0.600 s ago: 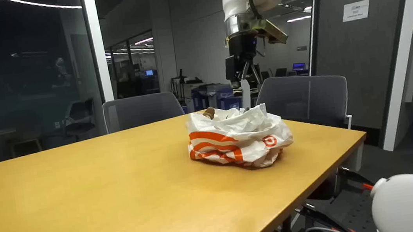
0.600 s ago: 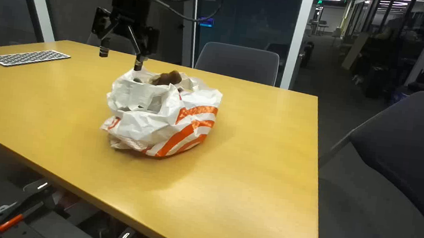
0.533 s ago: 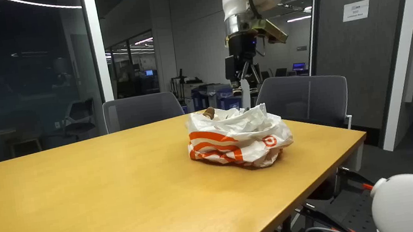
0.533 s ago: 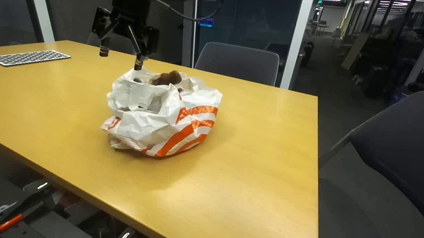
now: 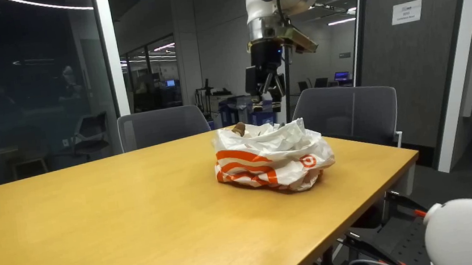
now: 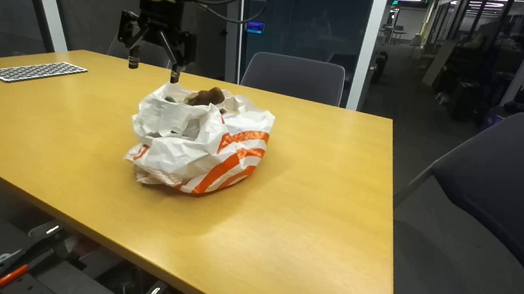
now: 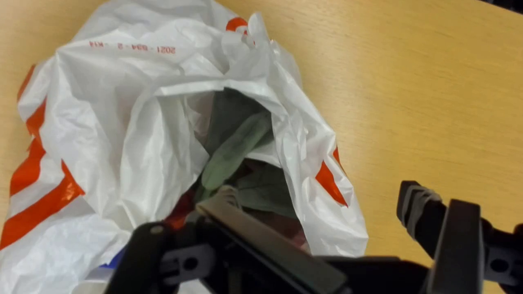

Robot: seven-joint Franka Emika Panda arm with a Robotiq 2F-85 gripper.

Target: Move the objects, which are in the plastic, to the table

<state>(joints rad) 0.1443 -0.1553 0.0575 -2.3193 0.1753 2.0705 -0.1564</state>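
1. We judge the step in hand to be the lead-up to a pick: all that we can see to move lies in the plastic bag [image 6: 195, 154], which sits slumped on the table [image 6: 314, 206].
2. Our gripper [image 6: 154, 72] hangs above the bag's far left rim in an exterior view, its jaws spread and nothing between them.
3. Inside the mouth, the wrist view shows the green item [image 7: 235, 153], with a red part [image 7: 179, 210] to its near left. Just beyond it is a dark grey shape [image 7: 229, 110]; we cannot tell whether that is the block. The brown figure [image 6: 208, 96] pokes up at the mouth's far side.
4. In the wrist view one fingertip [image 7: 222, 198] shows over the mouth, the other over the table to the right. We think the next move calls for shifting left in that view, then lowering both inside the rim.
5. Then we would grip the green item alone and lift straight up; the thin plastic could get pinched too.
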